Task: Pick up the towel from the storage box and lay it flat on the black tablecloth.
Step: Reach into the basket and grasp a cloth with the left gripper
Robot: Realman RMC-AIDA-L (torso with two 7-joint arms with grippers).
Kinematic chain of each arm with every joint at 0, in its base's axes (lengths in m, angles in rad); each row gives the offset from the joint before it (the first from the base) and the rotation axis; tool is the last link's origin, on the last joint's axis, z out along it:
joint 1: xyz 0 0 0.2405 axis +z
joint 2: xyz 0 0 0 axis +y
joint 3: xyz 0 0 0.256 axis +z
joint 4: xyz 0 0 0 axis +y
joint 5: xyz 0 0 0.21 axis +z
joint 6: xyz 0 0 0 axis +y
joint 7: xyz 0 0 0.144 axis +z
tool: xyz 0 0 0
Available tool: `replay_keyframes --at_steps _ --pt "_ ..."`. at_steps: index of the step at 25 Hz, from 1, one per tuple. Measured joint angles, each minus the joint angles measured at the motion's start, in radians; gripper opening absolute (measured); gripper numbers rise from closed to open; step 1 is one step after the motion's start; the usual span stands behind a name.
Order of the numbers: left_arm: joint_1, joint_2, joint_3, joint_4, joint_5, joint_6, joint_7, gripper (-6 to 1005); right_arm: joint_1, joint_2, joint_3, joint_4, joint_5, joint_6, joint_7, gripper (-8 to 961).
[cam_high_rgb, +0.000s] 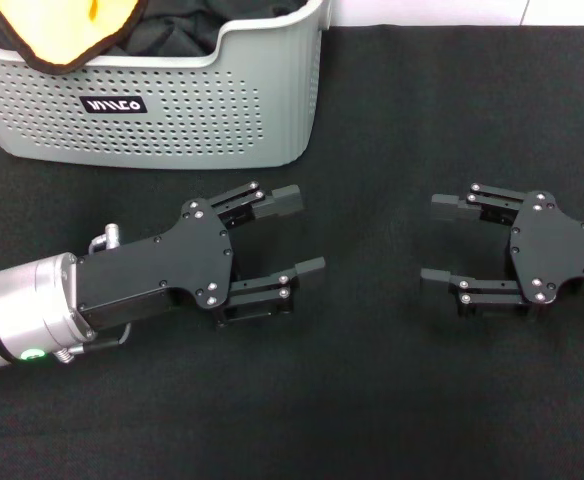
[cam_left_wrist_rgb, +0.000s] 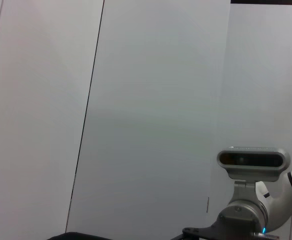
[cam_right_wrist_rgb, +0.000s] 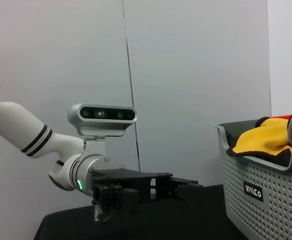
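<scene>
Here, both pincers wait with fingers apart.
The left pincer (cam_high_rgb: 302, 233) and right pincer (cam_high_rgb: 438, 241) hover over the black tablecloth (cam_high_rgb: 372, 400); the towel (cam_high_rgb: 67, 30) sits in the storage box (cam_high_rgb: 172, 110), far left.

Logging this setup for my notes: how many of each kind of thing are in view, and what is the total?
Robot hands: 2, left hand and right hand, both open
Storage box: 1
Towel, bunched in the box: 1
Black tablecloth: 1
Total: 5
</scene>
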Motion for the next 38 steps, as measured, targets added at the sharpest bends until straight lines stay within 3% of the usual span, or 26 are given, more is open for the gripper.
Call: replay_keyframes --at_steps 12,16,22,26,32,38 --pt "0.000 -0.004 -0.035 0.001 -0.005 -0.003 0.006 817 0.001 -0.002 0.004 0.013 0.000 -0.006 -0.011 782" --pt "0.011 -0.016 -0.126 0.012 -0.009 0.004 0.010 818 0.002 -0.002 0.007 0.028 0.000 -0.006 -0.024 782" --pt "0.014 -0.056 -0.367 0.013 -0.011 0.004 0.038 818 0.002 -0.001 0.009 0.042 0.000 -0.007 -0.036 782" --pt "0.023 -0.061 -0.485 0.006 -0.007 -0.008 0.075 818 0.001 -0.001 0.009 0.043 0.000 -0.007 -0.037 782" --pt "0.084 -0.055 -0.576 0.007 -0.007 -0.108 0.085 817 0.003 -0.001 0.009 0.044 0.000 -0.007 -0.041 782" --pt "0.131 -0.079 -0.642 0.004 -0.010 -0.217 0.111 817 0.009 -0.001 0.009 0.044 0.000 -0.008 -0.049 782"
